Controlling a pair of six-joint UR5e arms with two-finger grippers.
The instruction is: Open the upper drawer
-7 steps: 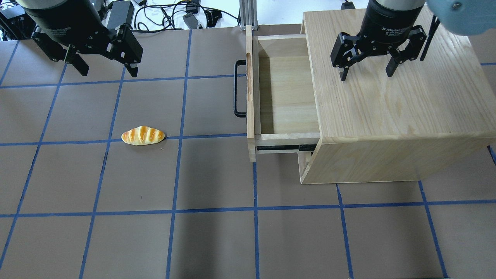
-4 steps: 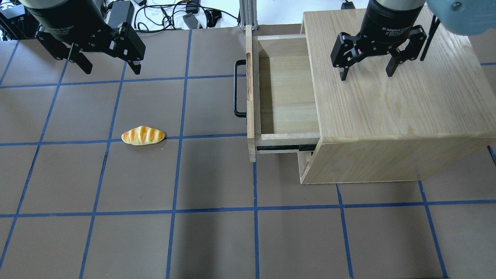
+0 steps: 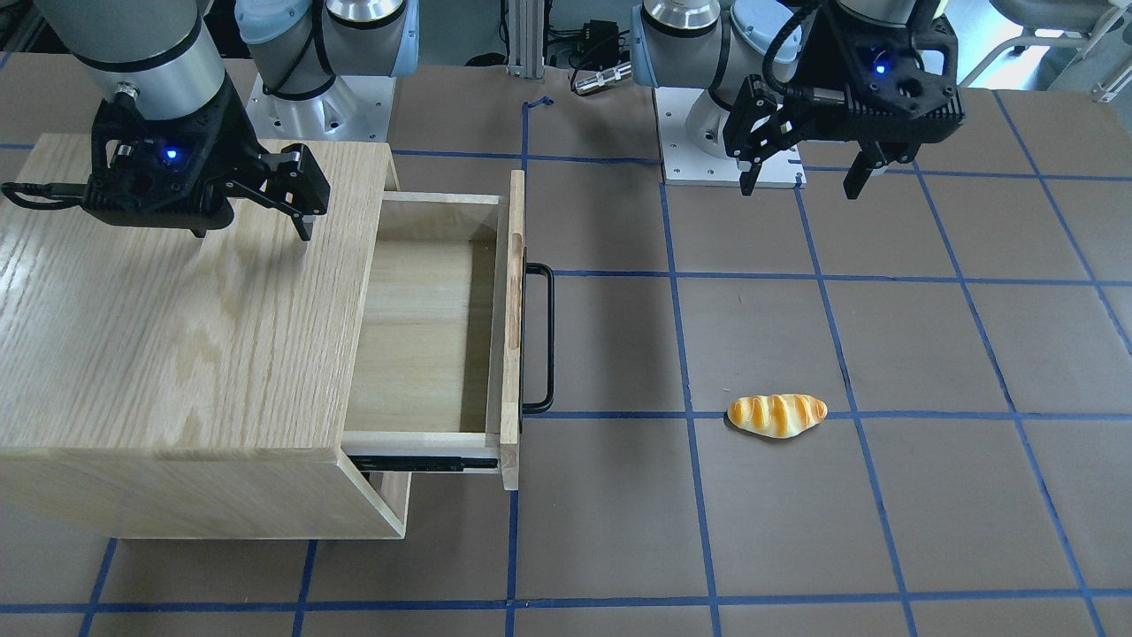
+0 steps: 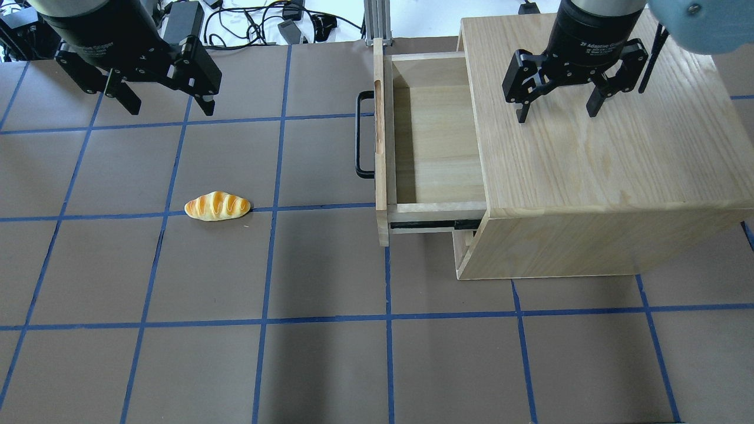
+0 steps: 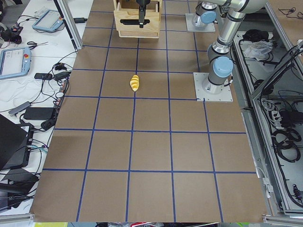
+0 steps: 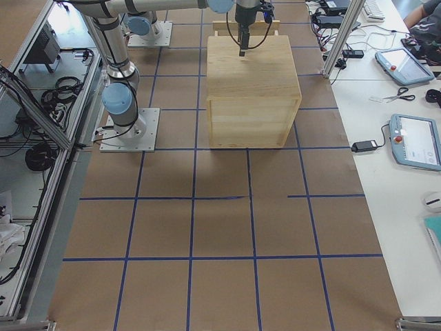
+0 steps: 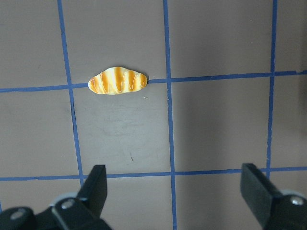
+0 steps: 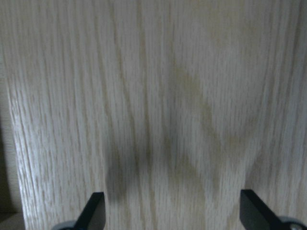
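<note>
Upper drawer (image 4: 436,141) is pulled well out of cabinet (image 4: 595,176), so the task looks done. Left gripper (image 4: 165,106) hangs spread and empty over surface (image 4: 330,353); right gripper (image 4: 556,112) hangs spread and empty above cabinet top.

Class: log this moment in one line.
upper drawer: open | left tool: open, over table | right tool: open, over cabinet | bread: on table

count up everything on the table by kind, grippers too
grippers: 2 (left gripper, right gripper, both open)
cabinet: 1
upper drawer, pulled out and with nothing in it: 1
bread roll: 1
total: 5
</note>
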